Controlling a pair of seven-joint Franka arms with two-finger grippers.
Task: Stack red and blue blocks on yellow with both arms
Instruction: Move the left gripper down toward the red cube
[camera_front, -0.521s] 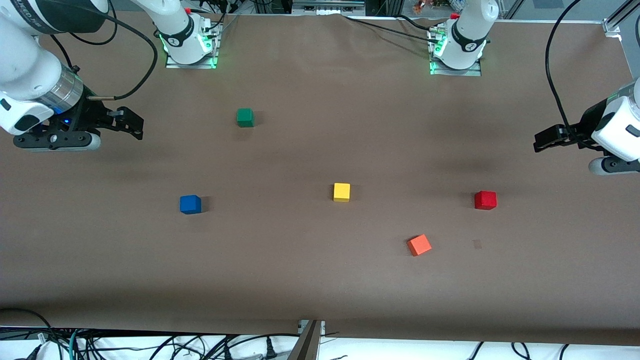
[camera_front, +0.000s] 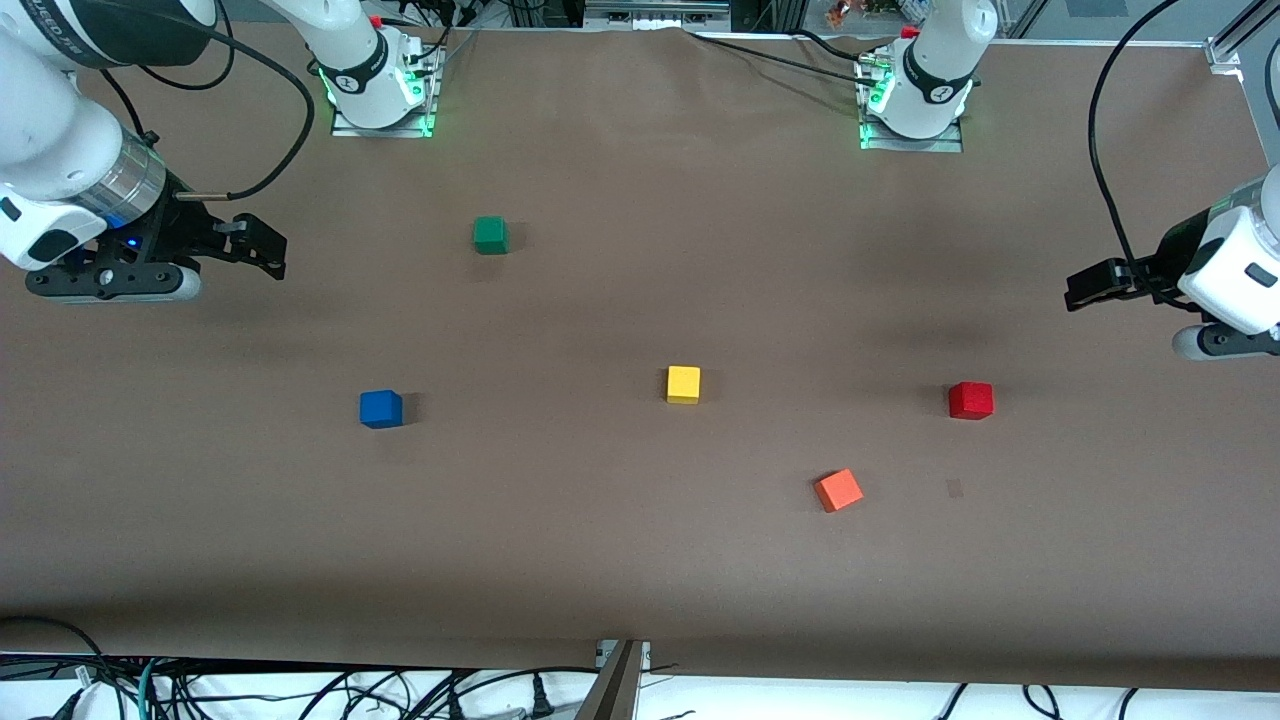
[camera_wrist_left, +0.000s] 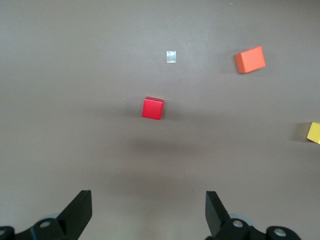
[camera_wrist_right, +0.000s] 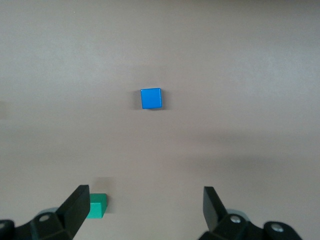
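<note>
yellow cube (camera_front: 683, 384) mid-worktop (camera_front: 640, 580), nothing on it | red cube (camera_front: 971, 400) toward left arm's end from yellow cube | blue cube (camera_front: 381, 409) toward right arm's end | left end effector (camera_front: 1085, 283) fingers apart, empty, above worktop near red cube | right end effector (camera_front: 262, 245) fingers apart, empty, above worktop near blue cube

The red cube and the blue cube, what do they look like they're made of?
Red cube and blue cube: probably painted wood or dense foam, though it can't be told for sure. Both have a matte finish: flat, even colour, crisp edges, no glints.
</note>
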